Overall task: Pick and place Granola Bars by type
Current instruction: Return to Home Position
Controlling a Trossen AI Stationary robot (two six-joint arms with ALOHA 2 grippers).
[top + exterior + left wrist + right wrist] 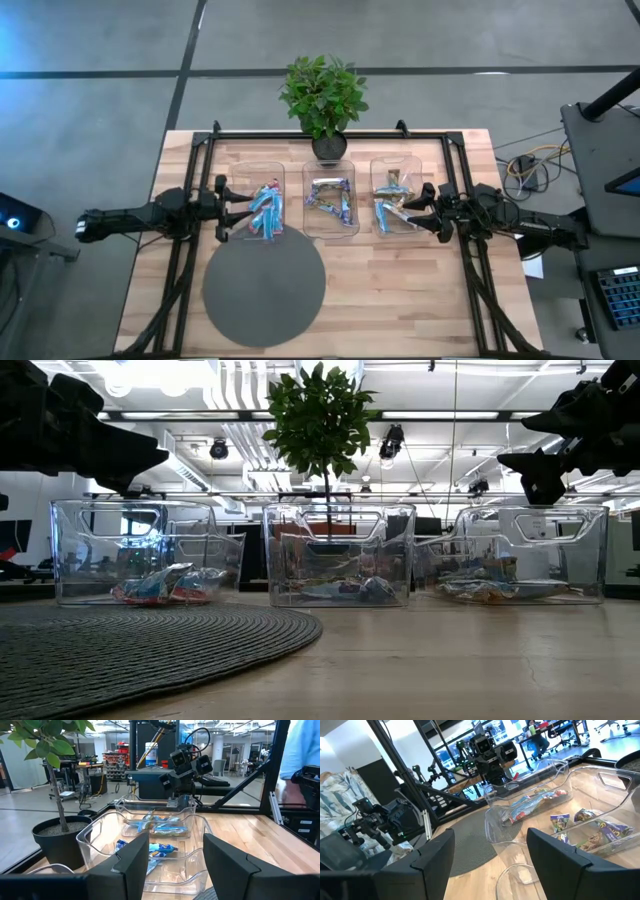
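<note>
Three clear trays stand in a row at the table's far middle. In the high view the left tray (262,170) holds blue granola bars (265,208), the middle tray (330,232) purple and silvery bars (330,198), and the right tray (395,165) tan and blue bars (390,200). The bars lie flat on the tray floors (165,585). My left gripper (222,208) (172,865) is open and hovers at the left tray's left edge, above its rim (130,465). My right gripper (425,205) (490,860) is open above the right tray's right edge (540,470).
A round grey woven mat (265,290) lies on the near-left part of the table. A potted plant (323,95) stands at the far edge behind the middle tray. Bare wood (420,290) lies near and right of the mat. A person's blue sleeve (300,745) shows beyond the table.
</note>
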